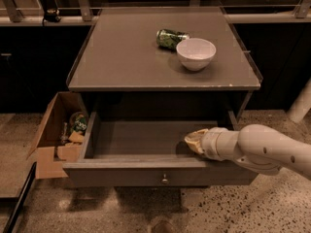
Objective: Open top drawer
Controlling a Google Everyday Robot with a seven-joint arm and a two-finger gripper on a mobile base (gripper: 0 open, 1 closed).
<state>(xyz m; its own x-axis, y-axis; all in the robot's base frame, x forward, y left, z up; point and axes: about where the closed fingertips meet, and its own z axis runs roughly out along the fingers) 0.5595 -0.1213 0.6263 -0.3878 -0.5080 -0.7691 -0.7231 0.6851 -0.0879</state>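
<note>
The top drawer [146, 173] is standing pulled well out from under the grey cabinet top [121, 62], its shallow grey inside lying open to view and its flat front facing me, with the small round metal knob [165, 179] sitting at the middle of that front. The white arm [265, 148] is reaching in from the right, low over the drawer's right front corner, and the gripper [195, 141], a yellowish tip, is sitting inside the drawer just behind the front panel near the right side; I cannot tell whether it is spread or closed. Up on the cabinet top, a white bowl [196, 53] is standing upright towards the right, and a green can [170, 38] is lying on its side just behind it, touching or nearly so. On the speckled floor to the left, an open cardboard box [48, 135] is leaning beside the drawer, holding some odds and ends.
</note>
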